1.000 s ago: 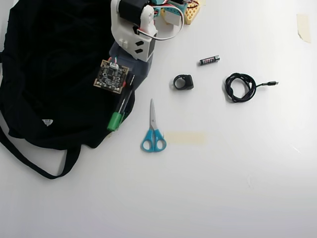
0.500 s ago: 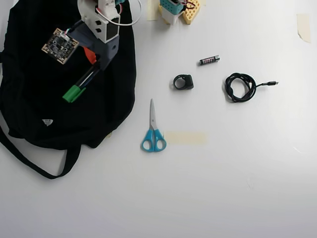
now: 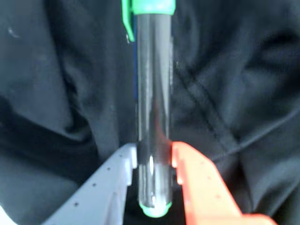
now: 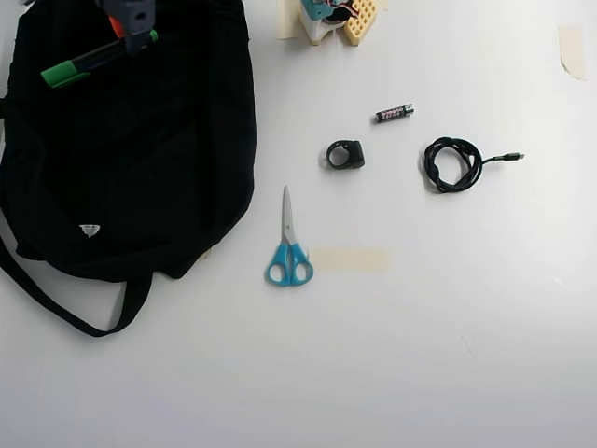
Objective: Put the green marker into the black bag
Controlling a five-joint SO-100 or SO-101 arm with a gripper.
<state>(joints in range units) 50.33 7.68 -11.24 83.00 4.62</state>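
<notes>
My workplace looks like a hobby desk or small lab: a plain white table (image 4: 420, 355) with taped patches, and well off from my fingers lie blue-handled scissors (image 4: 288, 250), a coiled black cable (image 4: 453, 163) and a small battery (image 4: 395, 113)

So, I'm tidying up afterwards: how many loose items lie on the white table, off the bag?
4: blue-handled scissors beside the black fabric bag, a small black ring-shaped piece, a black AAA battery, and a coiled black cable farthest right. The bag might hide more.

The gripper (image 3: 153, 164) is showing one pale grey finger (image 3: 110, 180) with small round holes and one orange finger (image 3: 201, 180).
</notes>
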